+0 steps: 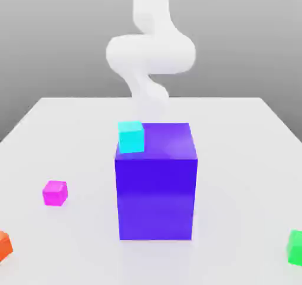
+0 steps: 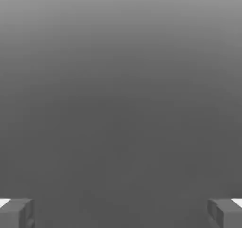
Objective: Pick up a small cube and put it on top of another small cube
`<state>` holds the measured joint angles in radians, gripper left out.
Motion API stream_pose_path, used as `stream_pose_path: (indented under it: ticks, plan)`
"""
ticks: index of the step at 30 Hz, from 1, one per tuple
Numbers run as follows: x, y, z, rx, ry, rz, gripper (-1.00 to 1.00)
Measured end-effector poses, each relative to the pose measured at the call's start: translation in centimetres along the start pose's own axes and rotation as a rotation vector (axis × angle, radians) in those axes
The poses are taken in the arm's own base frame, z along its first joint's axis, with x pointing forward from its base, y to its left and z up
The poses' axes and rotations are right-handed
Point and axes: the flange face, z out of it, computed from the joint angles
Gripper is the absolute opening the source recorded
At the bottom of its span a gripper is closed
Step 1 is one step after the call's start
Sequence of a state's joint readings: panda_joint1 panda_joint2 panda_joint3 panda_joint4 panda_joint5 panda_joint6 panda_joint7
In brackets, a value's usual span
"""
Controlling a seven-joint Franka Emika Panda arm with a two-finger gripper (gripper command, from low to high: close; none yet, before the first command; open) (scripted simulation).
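the gripper (image 2: 121, 214) has its two fingers wide apart, with nothing between them, so the step now, i think, is to choose one small cube and approach it. the task does not say which cube. the light blue cube (image 1: 131, 137) sits on top of the big blue block (image 1: 156, 198), near its front corner at the exterior view's left; the pink cube (image 1: 55, 193) lies on the table (image 1: 236, 183), well apart from the block on that same side. the orange cube (image 1: 3, 246) and the green cube (image 1: 296, 248) are cut by the exterior view's left and right borders. to take the pink one, i would come from straight above, turn the fingers to agree with its flat sides, because it looks a little rotated, and close only when they are low and even around it. for the light blue one, the fingers should not press on the block's top, and a sideways push could drop the cube over the near edge. the arm (image 1: 151, 53) rises beyond the block, so a path toward the front should pass high over it or go around. the table has generous free room between the block and the green cube.
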<state>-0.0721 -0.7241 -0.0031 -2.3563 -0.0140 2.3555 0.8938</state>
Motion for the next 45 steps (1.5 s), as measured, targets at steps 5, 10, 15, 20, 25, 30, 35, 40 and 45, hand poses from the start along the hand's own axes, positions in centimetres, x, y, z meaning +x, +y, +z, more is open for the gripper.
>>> stream_pose_path:
  ticks: [5,10,15,20,25,30,35,40,45]
  plan:
    - [2.6,8.1,11.3,-0.202,-0.002,0.315,0.0]
    - [3.1,18.6,19.3,-0.382,0.007,0.63,0.0]
    - [1.0,30.2,24.5,-0.552,0.024,0.955,0.0]
    - [-3.8,41.1,26.9,-0.713,0.045,1.288,0.0]
    - [-7.8,46.9,28.9,-0.791,0.058,1.46,0.0]
    - [-9.9,49.1,32.0,-0.795,0.059,1.462,-1.0]
    - [-9.8,49.1,32.0,-0.793,0.06,1.462,-1.0]
    - [-8.9,48.1,30.6,-0.793,0.059,1.463,-1.0]
    - [-6.8,45.7,27.8,-0.778,0.061,1.456,-1.0]
